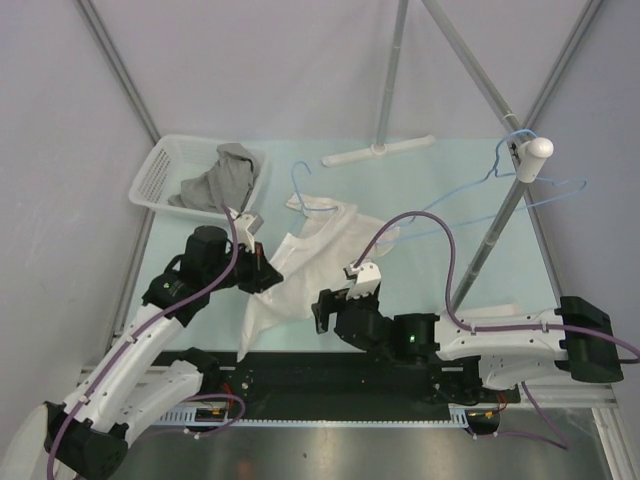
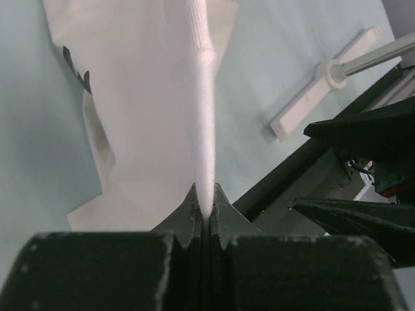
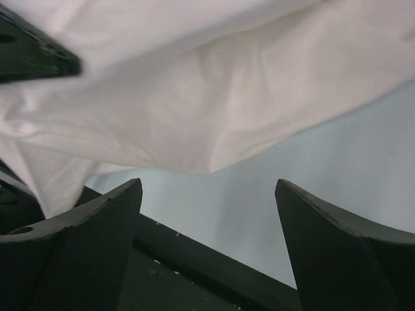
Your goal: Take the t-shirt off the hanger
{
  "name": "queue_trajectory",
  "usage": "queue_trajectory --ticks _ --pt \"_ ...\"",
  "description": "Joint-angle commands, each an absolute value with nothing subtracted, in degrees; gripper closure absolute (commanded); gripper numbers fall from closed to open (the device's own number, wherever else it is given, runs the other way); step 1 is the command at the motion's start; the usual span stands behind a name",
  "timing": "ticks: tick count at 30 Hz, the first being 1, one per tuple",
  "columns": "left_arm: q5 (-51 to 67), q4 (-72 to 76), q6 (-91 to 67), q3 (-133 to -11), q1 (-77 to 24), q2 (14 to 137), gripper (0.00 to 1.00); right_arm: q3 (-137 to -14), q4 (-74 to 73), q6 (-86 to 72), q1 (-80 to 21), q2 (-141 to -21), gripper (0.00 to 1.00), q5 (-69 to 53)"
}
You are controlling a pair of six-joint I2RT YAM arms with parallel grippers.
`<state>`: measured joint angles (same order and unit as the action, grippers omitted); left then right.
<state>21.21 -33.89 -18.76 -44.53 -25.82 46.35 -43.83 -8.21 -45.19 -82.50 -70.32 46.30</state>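
A white t-shirt (image 1: 300,260) lies on the pale green table, its neck still on a light blue hanger (image 1: 310,195) whose hook sticks out at the far end. My left gripper (image 1: 268,275) is shut on a raised fold of the t-shirt (image 2: 204,97), pinched between its fingertips (image 2: 194,201). My right gripper (image 1: 322,310) is open and empty, just to the right of the shirt's lower part. In the right wrist view the t-shirt (image 3: 194,91) hangs just beyond its gripper (image 3: 207,194), not between the fingers.
A white basket (image 1: 160,170) with a grey garment (image 1: 222,178) stands at the back left. A rack stand with a white foot (image 1: 378,150) and a slanted pole (image 1: 495,225) carries another blue hanger (image 1: 530,185) at the right. A black rail (image 1: 330,365) runs along the near edge.
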Motion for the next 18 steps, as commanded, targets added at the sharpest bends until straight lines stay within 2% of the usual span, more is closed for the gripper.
queue_trajectory --ticks 1,9,13,18 --pt "26.5 -27.8 -19.4 -44.8 -27.4 43.9 1.00 -48.9 -0.6 -35.3 -83.9 -69.4 0.11 52.0" --pt "36.3 -24.5 -18.6 -40.5 -29.9 41.0 1.00 -55.1 5.1 -26.5 -80.0 -68.2 0.11 55.3" --pt "38.3 -25.5 -17.2 -40.7 -30.4 39.7 1.00 -61.8 -6.2 -31.9 -73.6 -69.7 0.11 47.4" --pt "39.5 -25.9 -16.9 -40.8 -30.5 39.6 1.00 -65.5 -8.0 -31.0 -71.0 -70.6 0.11 43.6"
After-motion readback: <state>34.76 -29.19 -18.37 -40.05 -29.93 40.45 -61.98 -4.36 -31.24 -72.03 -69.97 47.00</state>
